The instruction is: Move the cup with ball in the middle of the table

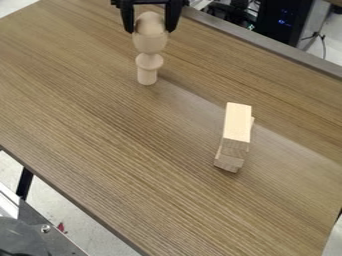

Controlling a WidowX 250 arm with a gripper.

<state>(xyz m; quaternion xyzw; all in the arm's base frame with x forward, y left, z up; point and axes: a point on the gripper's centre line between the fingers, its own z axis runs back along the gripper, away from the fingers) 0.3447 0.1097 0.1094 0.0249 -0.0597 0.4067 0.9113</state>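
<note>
My gripper (150, 30) is at the top edge, left of centre, its two black fingers spread apart with one on each side of the wooden ball. That pale ball (149, 21) rests in the top of the wooden cup (149, 42), which has a narrow waist and a rounded ring. The cup stands upright on a small wooden cylinder on the upper left part of the table. Whether the fingers touch the ball or the cup's rim, I cannot tell.
A stack of pale wooden blocks (237, 122) stands on the brown table (133, 150), right of centre. Beyond the table's far edge are a dark computer case (283, 20) and cables. A metal frame (41, 232) lies at the lower left.
</note>
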